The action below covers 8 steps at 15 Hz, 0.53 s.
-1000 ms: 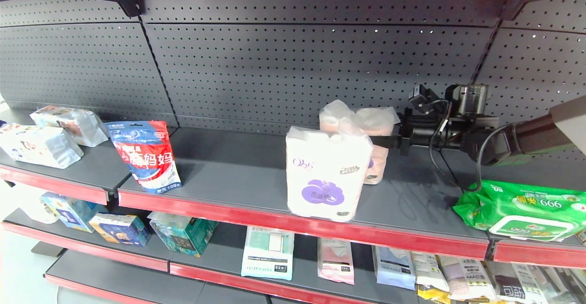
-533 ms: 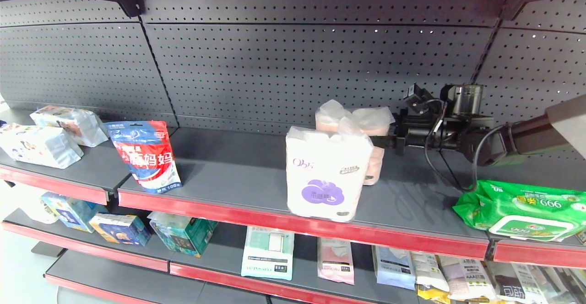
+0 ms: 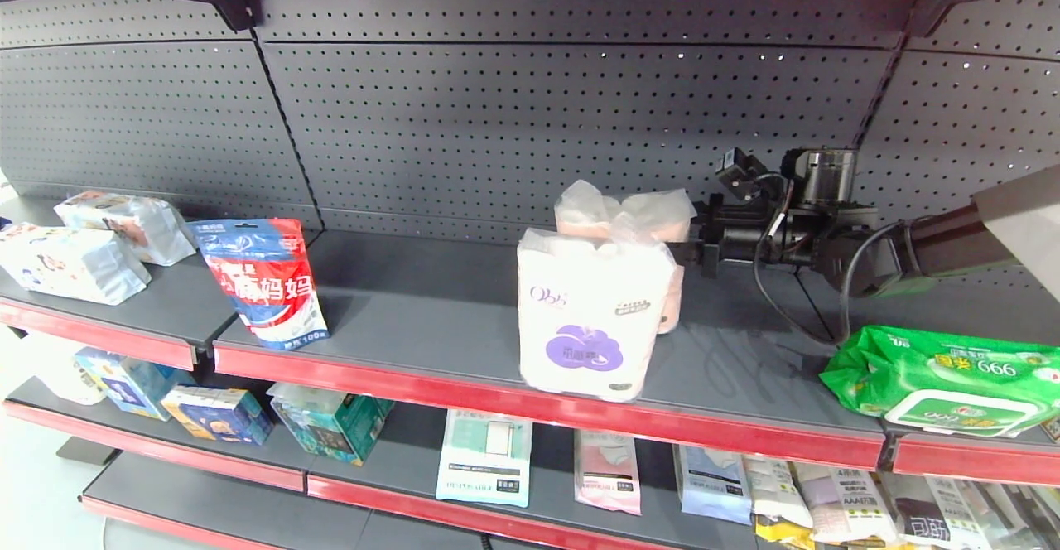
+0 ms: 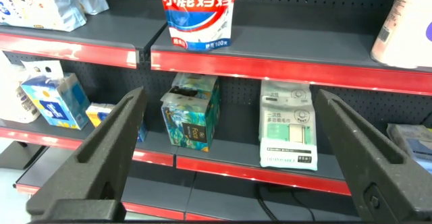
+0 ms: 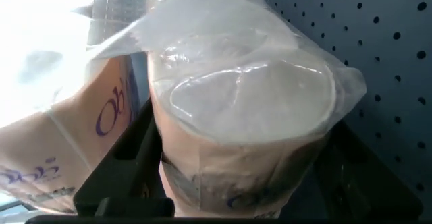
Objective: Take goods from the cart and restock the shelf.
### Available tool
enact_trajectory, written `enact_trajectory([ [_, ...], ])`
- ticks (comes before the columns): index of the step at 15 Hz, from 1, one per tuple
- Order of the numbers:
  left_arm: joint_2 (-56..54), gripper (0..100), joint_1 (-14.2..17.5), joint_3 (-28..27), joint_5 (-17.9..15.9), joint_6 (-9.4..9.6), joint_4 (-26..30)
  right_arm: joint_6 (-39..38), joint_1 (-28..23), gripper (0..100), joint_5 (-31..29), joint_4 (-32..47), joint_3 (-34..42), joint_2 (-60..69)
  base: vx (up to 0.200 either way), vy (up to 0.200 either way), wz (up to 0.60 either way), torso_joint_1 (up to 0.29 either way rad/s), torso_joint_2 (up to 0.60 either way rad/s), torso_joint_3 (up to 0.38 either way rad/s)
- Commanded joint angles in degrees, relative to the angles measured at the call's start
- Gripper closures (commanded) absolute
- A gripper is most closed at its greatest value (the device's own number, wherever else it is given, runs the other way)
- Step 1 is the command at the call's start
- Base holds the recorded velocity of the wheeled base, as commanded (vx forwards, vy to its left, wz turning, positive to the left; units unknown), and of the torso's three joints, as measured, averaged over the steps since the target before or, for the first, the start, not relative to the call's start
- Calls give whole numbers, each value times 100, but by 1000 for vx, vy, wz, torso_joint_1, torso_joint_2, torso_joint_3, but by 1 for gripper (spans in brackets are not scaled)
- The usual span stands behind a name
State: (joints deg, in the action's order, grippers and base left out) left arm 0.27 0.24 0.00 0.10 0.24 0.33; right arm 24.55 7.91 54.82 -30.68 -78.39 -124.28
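The right end effector [image 3: 689, 250] is clenched on the pink roll pack [image 3: 654, 214], which is upright at the shelf [image 3: 414, 301], at nine o'clock from the wrist and just behind the white pack [image 3: 592, 310]. The left end effector [image 4: 229, 96] is released and well apart, so the right arm is nearer.

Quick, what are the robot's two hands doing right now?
Left gripper: open, holding nothing.
Right gripper: closed on the pink tissue-roll pack.
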Motion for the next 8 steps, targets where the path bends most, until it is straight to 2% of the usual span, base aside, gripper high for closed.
enact_trajectory([
  [1,0,0,2,0,-1,-7,2,6,9,100,-33,-8,-1,1,0,0,0,0,0,0],
  [8,0,0,2,0,-1,2,2,392,-264,100,-50,1,385,-35,0,0,0,0,0,0],
])
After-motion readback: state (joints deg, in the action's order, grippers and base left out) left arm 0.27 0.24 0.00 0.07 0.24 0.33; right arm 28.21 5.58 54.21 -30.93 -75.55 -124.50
